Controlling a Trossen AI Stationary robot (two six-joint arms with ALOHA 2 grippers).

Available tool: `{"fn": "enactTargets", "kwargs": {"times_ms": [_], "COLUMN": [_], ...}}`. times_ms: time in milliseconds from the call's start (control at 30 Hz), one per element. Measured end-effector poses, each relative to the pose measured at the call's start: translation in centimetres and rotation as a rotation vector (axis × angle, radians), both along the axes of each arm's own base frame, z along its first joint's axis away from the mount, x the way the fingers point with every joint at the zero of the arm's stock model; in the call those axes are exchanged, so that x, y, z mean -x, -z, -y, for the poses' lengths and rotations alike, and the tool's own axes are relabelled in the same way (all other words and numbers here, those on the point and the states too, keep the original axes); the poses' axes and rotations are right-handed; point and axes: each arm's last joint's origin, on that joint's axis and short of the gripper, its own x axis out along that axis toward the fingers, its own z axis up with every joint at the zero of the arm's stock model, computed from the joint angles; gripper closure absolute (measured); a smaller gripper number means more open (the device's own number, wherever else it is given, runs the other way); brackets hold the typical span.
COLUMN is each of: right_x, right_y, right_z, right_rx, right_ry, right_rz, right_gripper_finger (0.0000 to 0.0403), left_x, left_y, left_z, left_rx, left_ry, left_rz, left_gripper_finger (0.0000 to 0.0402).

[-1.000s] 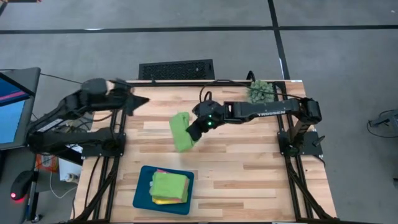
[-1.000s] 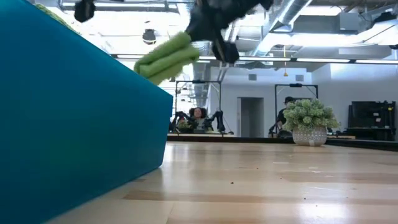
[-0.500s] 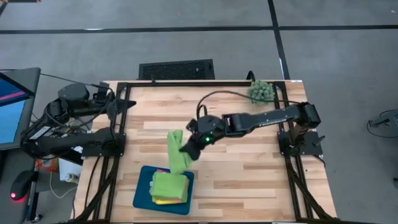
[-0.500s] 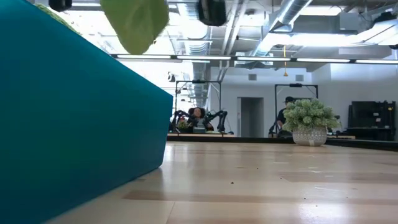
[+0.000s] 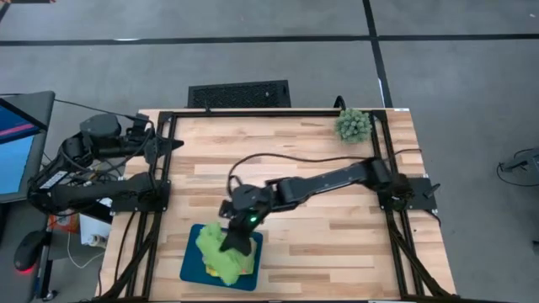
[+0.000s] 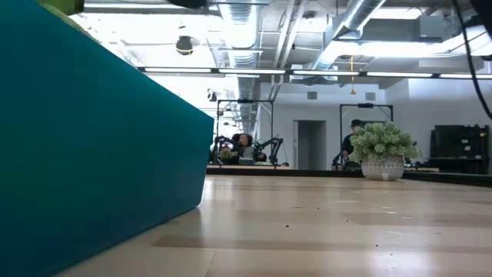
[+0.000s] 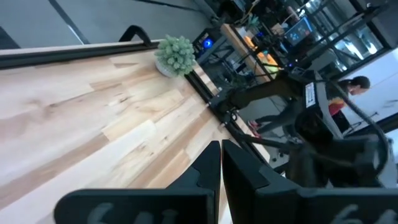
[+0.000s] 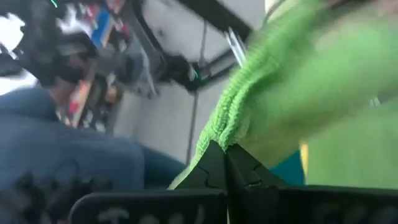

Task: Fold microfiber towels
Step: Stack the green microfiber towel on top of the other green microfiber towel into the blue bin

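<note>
At the left edge of the desk (image 5: 337, 194) the left gripper (image 5: 173, 145) waits with its jaws closed on nothing, well apart from the work. Further right, near the front edge, the teal tray (image 5: 192, 268) holds the stack of folded towels (image 5: 212, 268). The right gripper (image 5: 233, 245) hangs directly over this stack, jaws closed on a lime green towel (image 5: 209, 240) that droops onto the pile. I judge that the drop goes straight down, and the right arm is clearly the nearer one.
</note>
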Motion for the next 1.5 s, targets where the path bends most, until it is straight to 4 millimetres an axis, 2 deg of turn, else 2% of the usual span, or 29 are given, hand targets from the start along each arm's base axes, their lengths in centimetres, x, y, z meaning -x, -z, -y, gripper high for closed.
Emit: {"fn": "enactTargets", "kwargs": {"times_ms": [167, 333, 400, 533, 667, 767, 900, 1133, 1367, 1500], "right_x": [-1.7, -1.9, -1.9, -2.5, -2.7, -2.8, -3.0, -2.5, -3.3, -3.8], "right_y": [1.1, 2.4, 3.3, 4.6, 5.7, 5.9, 5.0, 4.2, 6.9, 7.3], "right_z": [-0.7, -0.6, -0.1, 0.5, 0.2, 0.7, 1.3, -1.1, -1.2, 0.1], "right_rx": [-0.01, -0.011, -0.02, -0.045, -0.055, -0.057, -0.078, -0.084, -0.083, -0.084], "right_ry": [-0.128, -0.245, -0.278, -0.317, -0.348, -0.348, -0.36, -0.417, -0.412, -0.387], "right_rz": [0.0, 0.0, -0.059, -0.061, -0.077, -0.084, -0.059, -0.024, -0.07, -0.074], "right_gripper_finger": [0.0399, 0.0399, 0.0399, 0.0399, 0.0399, 0.0399, 0.0399, 0.0399, 0.0399, 0.0399], "left_x": [0.0, 0.0, 0.1, 0.1, 0.1, 0.1, 0.1, 0.1, 0.1, 0.1], "left_y": [0.0, 0.1, 0.1, 0.2, 0.2, 0.2, 0.2, 0.2, 0.2, 0.2], "left_z": [0.0, 0.0, -0.1, -0.2, -0.2, -0.2, -0.2, -0.2, -0.2, -0.2], "left_rx": [0.0, -0.036, -0.05, -0.061, -0.064, -0.064, -0.074, -0.084, -0.108, -0.109], "left_ry": [0.0, -0.007, -0.015, -0.053, -0.053, -0.052, -0.051, -0.057, -0.053, -0.055], "left_rz": [-0.005, -0.015, -0.028, -0.042, -0.044, -0.047, -0.049, -0.053, -0.06, -0.061], "left_gripper_finger": [0.0395, 0.0395, 0.0395, 0.0395, 0.0395, 0.0395, 0.0395, 0.0395, 0.0395, 0.0395]}}
